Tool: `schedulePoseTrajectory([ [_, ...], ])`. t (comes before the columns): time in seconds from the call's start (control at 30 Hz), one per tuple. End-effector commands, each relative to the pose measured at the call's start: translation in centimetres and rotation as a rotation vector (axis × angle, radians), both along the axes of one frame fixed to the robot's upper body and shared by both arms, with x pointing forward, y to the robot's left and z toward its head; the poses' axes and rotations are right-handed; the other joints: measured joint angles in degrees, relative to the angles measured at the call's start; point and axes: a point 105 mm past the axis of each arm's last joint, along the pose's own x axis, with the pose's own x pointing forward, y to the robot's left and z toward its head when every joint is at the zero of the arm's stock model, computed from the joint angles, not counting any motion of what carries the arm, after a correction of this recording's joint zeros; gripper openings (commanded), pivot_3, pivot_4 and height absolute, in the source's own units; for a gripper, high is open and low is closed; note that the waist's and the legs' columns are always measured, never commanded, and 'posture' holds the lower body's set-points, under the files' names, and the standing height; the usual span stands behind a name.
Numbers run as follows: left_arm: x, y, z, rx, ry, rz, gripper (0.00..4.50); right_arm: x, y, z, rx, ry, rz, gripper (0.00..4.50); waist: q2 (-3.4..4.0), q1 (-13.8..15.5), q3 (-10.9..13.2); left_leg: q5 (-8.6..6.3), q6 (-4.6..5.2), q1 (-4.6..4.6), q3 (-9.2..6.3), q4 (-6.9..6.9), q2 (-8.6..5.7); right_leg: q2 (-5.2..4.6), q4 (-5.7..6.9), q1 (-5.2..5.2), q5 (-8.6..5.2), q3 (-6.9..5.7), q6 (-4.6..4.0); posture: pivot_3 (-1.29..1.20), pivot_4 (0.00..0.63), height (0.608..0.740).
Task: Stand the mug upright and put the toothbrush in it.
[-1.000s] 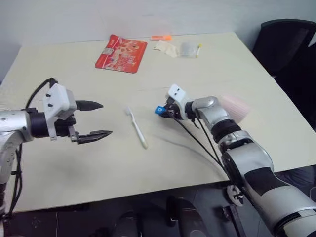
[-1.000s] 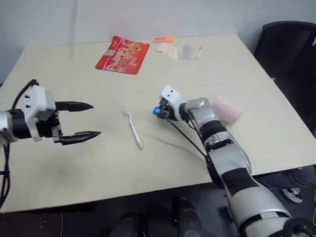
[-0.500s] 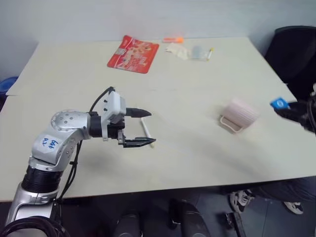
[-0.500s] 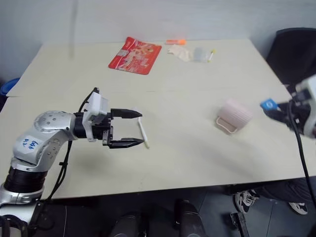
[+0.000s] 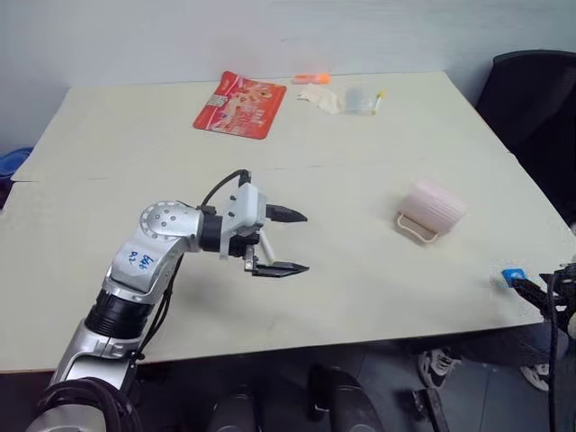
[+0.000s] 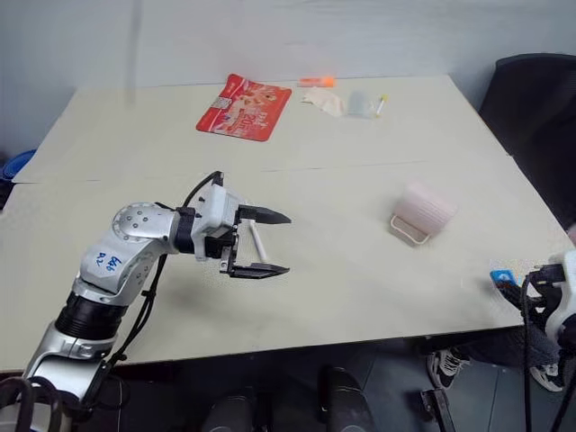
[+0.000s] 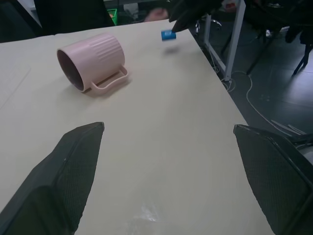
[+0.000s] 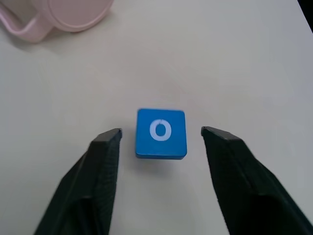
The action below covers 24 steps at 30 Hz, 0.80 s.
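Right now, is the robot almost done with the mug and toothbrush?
Not yet. Nothing is finished: the mug lies on its side on the table, and the toothbrush lies flat. The left gripper hangs open by the toothbrush, holding nothing. Left to do: stand the mug up, then drop the toothbrush in.

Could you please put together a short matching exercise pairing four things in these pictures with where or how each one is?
Things:
1. mug
2. toothbrush
3. red packet
4. blue block

States:
A. flat at the table's far side
B. between the right gripper's open fingers
C. on its side, handle against the table
D. lying on the table near the left gripper's open fingers

Pairs: 1-C, 2-D, 3-A, 4-B
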Motion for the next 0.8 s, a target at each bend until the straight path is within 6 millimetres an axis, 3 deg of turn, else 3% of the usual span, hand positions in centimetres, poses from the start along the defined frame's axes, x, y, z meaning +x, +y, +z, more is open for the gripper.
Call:
schedulePoseTrajectory([
  [0.03, 0.1, 0.0, 1.1, -0.02, -0.039, 0.006, 4.5, 0.5, -0.9, 1.2, -0.061, -0.037, -0.002, 3.8, 0.0, 0.04, 0.0, 0.0, 0.01, -0.01, 0.0, 0.0, 0.0, -0.01, 0.0, 0.0, 0.0, 0.0, 0.0, 0.0, 0.15, 0.74],
  [0.1, 0.0, 0.3, 1.1, -0.019, -0.038, 0.015, 4.5, 0.6, -0.7, 1.8, -0.074, -0.034, 0.029, 4.46, 0.02, 0.01, -0.01, 0.01, 0.03, -0.02, 0.0, 0.0, -0.03, -0.04, 0.0, 0.0, 0.0, 0.02, 0.01, 0.0, 0.15, 0.74],
  [0.17, -0.1, 0.6, 1.0, -0.015, -0.034, 0.025, 4.5, 0.6, 0.0, 2.9, -0.112, -0.021, 0.096, 4.46, 0.02, 0.0, -0.01, 0.0, 0.05, -0.02, 0.0, 0.0, -0.03, -0.05, 0.0, -0.01, 0.0, 0.03, 0.01, 0.0, 0.15, 0.74],
  [0.33, -0.2, 1.4, 1.0, -0.008, -0.031, 0.054, 4.5, 1.9, 4.3, 6.7, -0.137, -0.056, 0.285, 4.46, 0.02, -0.38, 0.0, 0.0, 0.04, 0.01, -0.02, -0.03, 0.04, 0.0, -0.01, -0.02, 0.0, 0.05, 0.01, 0.0, 0.15, 0.74],
  [0.4, -0.1, 1.6, 1.0, -0.01, -0.028, 0.071, 4.5, 2.8, 6.1, 7.4, -0.123, -0.059, 0.341, 3.83, 0.02, -0.4, 0.0, 0.01, 0.04, 0.02, -0.02, -0.03, 0.05, -0.02, 0.0, -0.01, 0.0, 0.05, 0.01, 0.0, 0.15, 0.74],
  [0.5, 0.1, 2.1, 1.0, 0.002, -0.036, 0.1, 4.5, 4.9, 9.7, 6.9, -0.158, -0.004, 0.463, 2.84, 0.01, -0.26, 0.0, 0.01, 0.04, -0.02, -0.07, -0.03, 0.04, -0.05, -0.03, -0.04, 0.0, 0.02, 0.0, 0.0, 0.15, 0.74],
  [0.6, 0.0, 2.4, 1.1, 0.006, -0.039, 0.11, 4.5, 6.8, 11.4, 5.7, -0.2, 0.045, 0.528, 2.84, 0.01, -0.09, 0.01, 0.02, 0.07, -0.03, -0.05, -0.03, 0.01, -0.09, 0.0, -0.28, 0.0, 0.02, 0.0, 0.0, 0.15, 0.74],
  [0.8, -0.2, 2.9, 1.1, 0.014, -0.041, 0.143, 4.5, 10.7, 11.4, 3.5, -0.241, 0.103, 0.493, 2.84, -0.01, 0.1, 0.01, 0.11, 0.17, -0.41, 0.04, 0.02, -0.11, -0.25, 0.01, -0.7, 0.06, -0.05, 0.09, 0.0, 0.15, 0.74],
])
